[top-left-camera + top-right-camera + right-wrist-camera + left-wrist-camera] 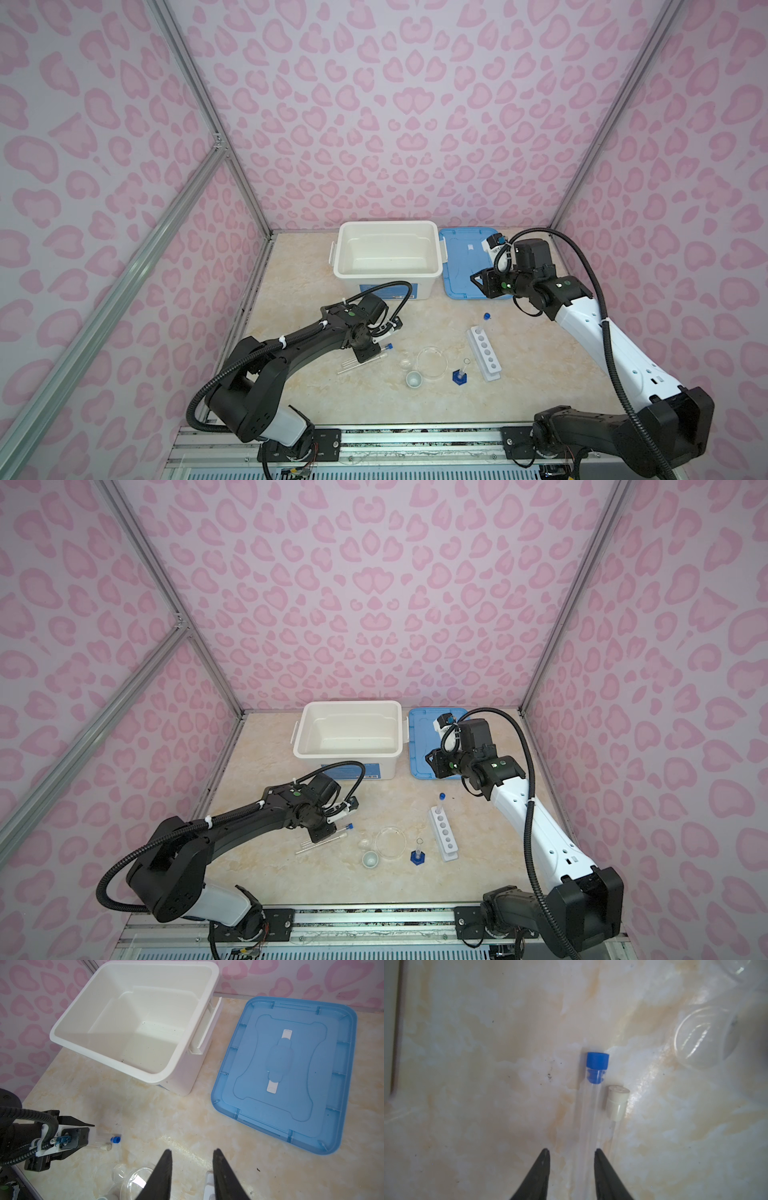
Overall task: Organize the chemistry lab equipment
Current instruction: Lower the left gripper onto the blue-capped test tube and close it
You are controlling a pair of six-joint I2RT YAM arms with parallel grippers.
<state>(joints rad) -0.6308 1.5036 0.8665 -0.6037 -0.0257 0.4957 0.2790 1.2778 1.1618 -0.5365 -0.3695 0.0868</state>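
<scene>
Pickup stage: left gripper (572,1152) parted astride blue-capped test tube (591,1113), right gripper (192,1150) parted, empty. Next, likely closing, then racking upright.

Two thin clear test tubes lie flat on the tabletop (353,399), side by side and nearly parallel. One is the blue-capped tube (591,1109). Just beside it is the white-capped tube (617,1101), whose cap ends a little short of the blue one. A third tube (486,317), also blue-capped, stands upright in the far end hole of the white six-hole rack (484,353); the other five holes are empty. Between the lying tubes and the rack sits the clear round dish (432,362). The tiny white cup (414,379) stands mouth up just beside the dish's near edge. The small blue-based clear cylinder (459,375) stands upright between dish and rack.
</scene>
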